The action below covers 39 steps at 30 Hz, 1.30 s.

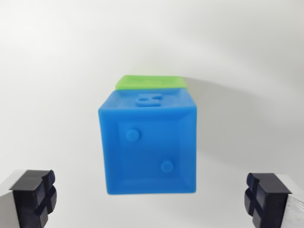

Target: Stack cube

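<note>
Two dark fingertips of the wide-open claw (151, 199) are flanking the blue plastic dice cube (148, 142), seemingly resting atop the green cube (149, 81), risking toppling it.

Bright, even light — soft shadow right of blue cube (148, 142); whole frame slightly blurred.

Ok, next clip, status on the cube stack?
Gripper open, jaws wide apart, holding nothing. Blue cube centred between them, untouched, two-dot face toward camera. Green cube directly beneath it, mostly hidden. Nothing in the way on the white surface.
</note>
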{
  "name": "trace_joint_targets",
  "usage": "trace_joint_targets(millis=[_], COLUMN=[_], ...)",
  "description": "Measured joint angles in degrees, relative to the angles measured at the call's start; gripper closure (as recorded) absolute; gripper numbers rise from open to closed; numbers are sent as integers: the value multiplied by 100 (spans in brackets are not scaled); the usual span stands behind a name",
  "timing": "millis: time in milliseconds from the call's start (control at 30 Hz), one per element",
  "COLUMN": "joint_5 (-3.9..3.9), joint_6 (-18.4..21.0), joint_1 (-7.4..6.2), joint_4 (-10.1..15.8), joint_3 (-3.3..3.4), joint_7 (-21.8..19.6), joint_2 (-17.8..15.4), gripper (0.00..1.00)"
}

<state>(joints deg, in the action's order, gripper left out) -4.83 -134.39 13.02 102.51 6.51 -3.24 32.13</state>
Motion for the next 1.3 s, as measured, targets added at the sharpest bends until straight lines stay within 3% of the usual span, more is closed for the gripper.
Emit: trace_joint_targets(millis=[500,1300], joint_5=[84,189], joint_6=[656,1854], joint_1=[-22,-23], joint_4=[-104,-709], joint_3=[37,55], joint_7=[-45,-115], joint_2=[-557,-1168], gripper=[0,0])
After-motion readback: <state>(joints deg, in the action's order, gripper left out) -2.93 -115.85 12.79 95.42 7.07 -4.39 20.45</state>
